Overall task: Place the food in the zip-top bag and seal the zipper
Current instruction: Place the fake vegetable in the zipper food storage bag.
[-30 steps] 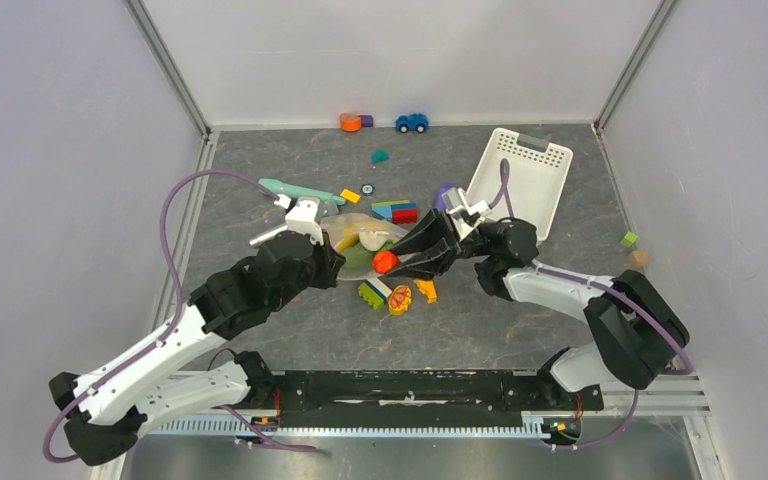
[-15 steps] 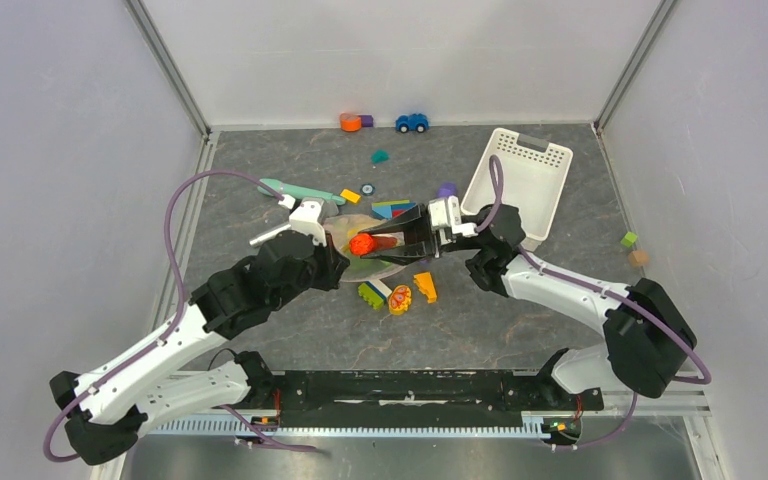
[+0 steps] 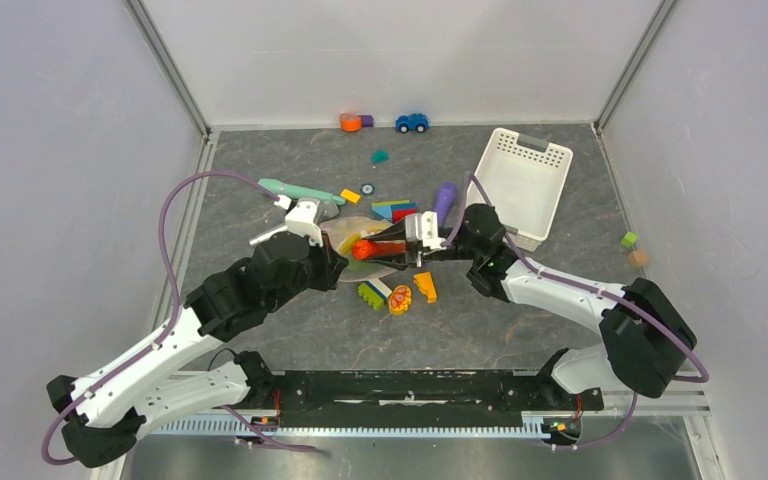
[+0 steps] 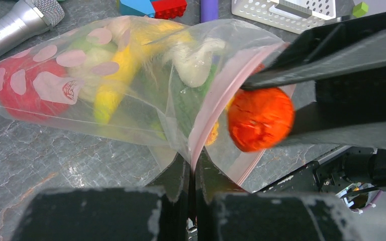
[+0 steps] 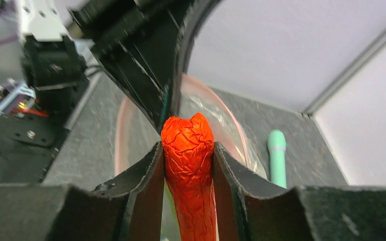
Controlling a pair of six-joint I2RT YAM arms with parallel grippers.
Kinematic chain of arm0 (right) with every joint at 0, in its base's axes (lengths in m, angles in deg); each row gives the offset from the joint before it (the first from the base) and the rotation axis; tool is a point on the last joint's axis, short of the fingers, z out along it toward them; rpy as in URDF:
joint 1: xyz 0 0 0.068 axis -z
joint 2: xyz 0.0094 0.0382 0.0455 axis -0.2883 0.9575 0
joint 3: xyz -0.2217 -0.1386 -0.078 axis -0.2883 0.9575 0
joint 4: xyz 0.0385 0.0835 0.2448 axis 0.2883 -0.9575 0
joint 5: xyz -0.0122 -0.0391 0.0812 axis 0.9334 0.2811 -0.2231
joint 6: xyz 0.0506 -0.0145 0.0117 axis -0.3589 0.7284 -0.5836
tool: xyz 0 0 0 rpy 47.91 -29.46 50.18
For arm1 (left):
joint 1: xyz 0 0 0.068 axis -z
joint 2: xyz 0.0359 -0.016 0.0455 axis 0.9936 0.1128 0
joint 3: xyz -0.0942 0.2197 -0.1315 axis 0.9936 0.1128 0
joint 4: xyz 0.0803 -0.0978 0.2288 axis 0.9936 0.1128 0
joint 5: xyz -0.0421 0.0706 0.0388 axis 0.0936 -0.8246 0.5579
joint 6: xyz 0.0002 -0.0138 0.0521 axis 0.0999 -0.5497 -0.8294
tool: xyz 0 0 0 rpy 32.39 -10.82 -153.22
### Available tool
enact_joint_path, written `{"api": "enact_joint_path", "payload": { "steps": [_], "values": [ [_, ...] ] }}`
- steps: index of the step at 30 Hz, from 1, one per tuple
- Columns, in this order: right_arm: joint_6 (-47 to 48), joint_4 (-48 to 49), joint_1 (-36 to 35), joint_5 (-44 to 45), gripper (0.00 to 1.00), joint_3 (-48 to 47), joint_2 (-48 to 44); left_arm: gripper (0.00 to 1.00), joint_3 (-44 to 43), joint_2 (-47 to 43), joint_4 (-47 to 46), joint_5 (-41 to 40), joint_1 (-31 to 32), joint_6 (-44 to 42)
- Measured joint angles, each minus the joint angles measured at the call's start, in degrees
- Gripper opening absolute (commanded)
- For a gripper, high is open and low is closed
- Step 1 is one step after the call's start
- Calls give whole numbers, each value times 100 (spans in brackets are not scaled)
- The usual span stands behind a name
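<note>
top view: the left gripper reaches to the near edge of the bag, which lies mid-table. the right gripper comes in from the right, clamped on the carrot, whose end sits at the bag's right side. a basket stands at the far right. blocks and a purple stick lie just behind the bag, and a teal stick lies to its far left. a green block and two small orange and yellow pieces lie just in front of the bag.

left wrist view: the left fingers are pressed together on the bag's lower edge, pinching the zipper where it runs down to them. the mouth is held apart. the round end of the carrot is between the two pink edges, with the right gripper's black fingers above and below it. how far in it is, i cannot tell. inside the bag are a tomato at the closed end, a banana, a beige piece and some green food. a silver microphone lies beside the bag's far corner.

right wrist view: the right fingers grip the carrot on both sides. its wrinkled tip points at the bag's pink rim, which curves open just beyond it. the left gripper's black body hangs over the rim.
</note>
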State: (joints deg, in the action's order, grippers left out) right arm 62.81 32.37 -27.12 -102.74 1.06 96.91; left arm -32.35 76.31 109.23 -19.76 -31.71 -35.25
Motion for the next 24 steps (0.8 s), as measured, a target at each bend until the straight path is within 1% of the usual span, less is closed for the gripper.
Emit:
{"api": "enact_joint_path", "payload": {
  "steps": [3, 6, 8, 9, 11, 12, 13, 16, 17, 21, 24],
  "values": [
    [597, -721, 0, 282, 26, -59, 0, 2, 0, -9, 0, -4, 0, 0],
    [1038, -1239, 0, 535, 33, -146, 0, 2, 0, -31, 2, -7, 0, 0],
    [1231, -1475, 0, 673, 46, -184, -2, 2, 0, -57, 0, -9, 0, 0],
    [1300, -1576, 0, 726, 51, -199, -2, 2, 0, -72, 2, -9, 0, 0],
    [1381, -1753, 0, 789, 64, -229, -7, 2, 0, -98, 0, -11, 0, -2],
    [1429, -1869, -2, 826, 70, -264, -7, 2, 0, -109, 0, -13, 0, 0],
    [1440, -1952, -9, 831, 74, -295, -7, 2, 0, -114, 2, -15, 0, 0],
    [1462, -2249, -28, 868, 82, -439, -9, 2, 0, -116, 0, -20, 0, 0],
    [1467, -2376, -33, 866, 87, -509, -9, 2, 0, -116, 0, -22, 0, 0],
    [1360, -2736, -33, 855, 98, -719, -114, 2, 0, -116, 0, -22, 0, 0],
    [1261, -2898, -33, 844, 98, -719, -352, 2, 0, -116, 0, -26, 0, 0]
  ]
}}
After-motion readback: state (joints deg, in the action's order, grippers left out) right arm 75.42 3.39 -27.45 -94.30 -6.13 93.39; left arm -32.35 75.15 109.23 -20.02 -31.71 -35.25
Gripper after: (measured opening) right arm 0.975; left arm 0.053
